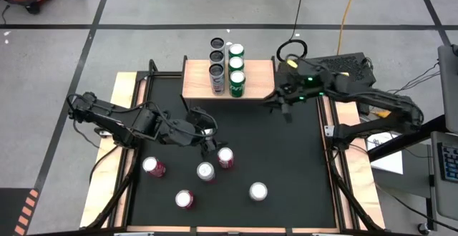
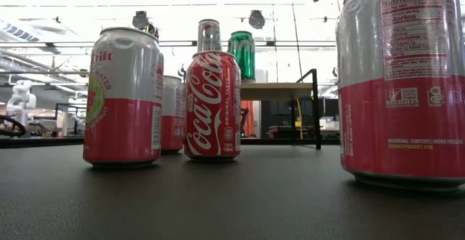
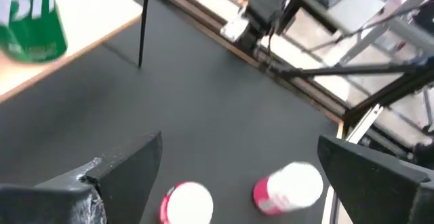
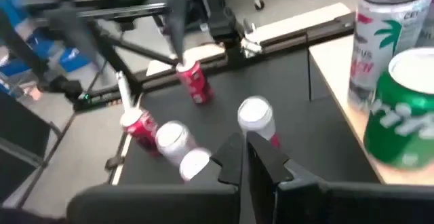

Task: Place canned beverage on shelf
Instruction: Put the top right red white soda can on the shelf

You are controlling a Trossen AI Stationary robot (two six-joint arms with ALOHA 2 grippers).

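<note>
Left claw [image 1: 210, 137] spread wide, nothing between its fingers [image 3: 129, 166]; it hangs over the dark mat just on the far side of the loose cans. Directly near-side of it stands a red Coca-Cola can [image 1: 225, 157], close to the fingertips but not touching. Beside that, a white-topped can [image 1: 205, 171] a little nearer and to the left.

Four more cans scattered on the counter [image 1: 300, 164]: one right by the left claw, a red Coca-Cola can [image 1: 153, 166] toward the left edge, another [image 1: 184, 199] near the front, and a white-topped one [image 1: 258, 191] to the right, well apart from the rest. Low view shows the pink-banded cans and the Coca-Cola can all upright.

Right claw [image 1: 285, 110] pinched shut, empty, hovering off the right end of the shelf [image 1: 197, 79], above the mat.

Shelf sits at the far edge of the counter, centre. It carries two rows running near to far: on the left, three tall slim cans [image 1: 216, 70] with dark tops; on the right, three green Sprite cans [image 1: 237, 81]. Rows stand just beside each other. Bare wood left on both sides of the rows.

Left arm reaches in from the left side, right arm from the right.
</note>
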